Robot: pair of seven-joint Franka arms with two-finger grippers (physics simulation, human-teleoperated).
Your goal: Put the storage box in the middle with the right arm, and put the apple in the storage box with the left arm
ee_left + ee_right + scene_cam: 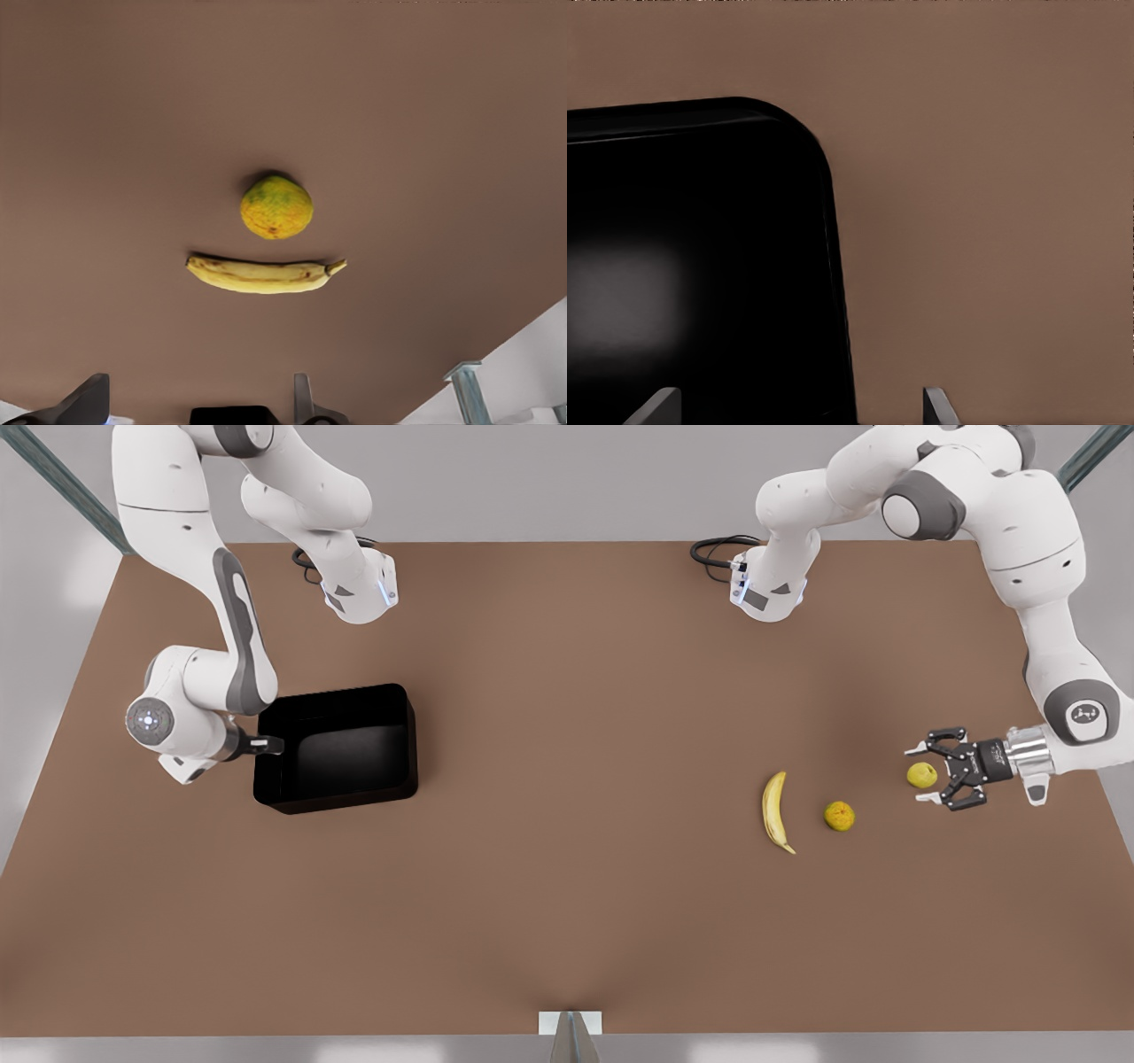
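The black storage box (337, 748) sits on the brown table at the front view's left. My right gripper (266, 745) is at its left wall. In the right wrist view its fingertips (932, 405) stand apart, open, one on each side of the storage box wall (840, 292) near a rounded corner. The small yellow-green apple (922, 775) lies at the front view's far right. My left gripper (915, 774) reaches in low from the right, open, with the apple between its spread fingers.
A banana (775, 811) and a mottled orange-yellow fruit (839, 816) lie left of the apple; the left wrist view shows the same fruit (276, 207) and banana (264, 273). Bare brown table (576, 717) spans the middle. The table's right edge is close behind the left gripper.
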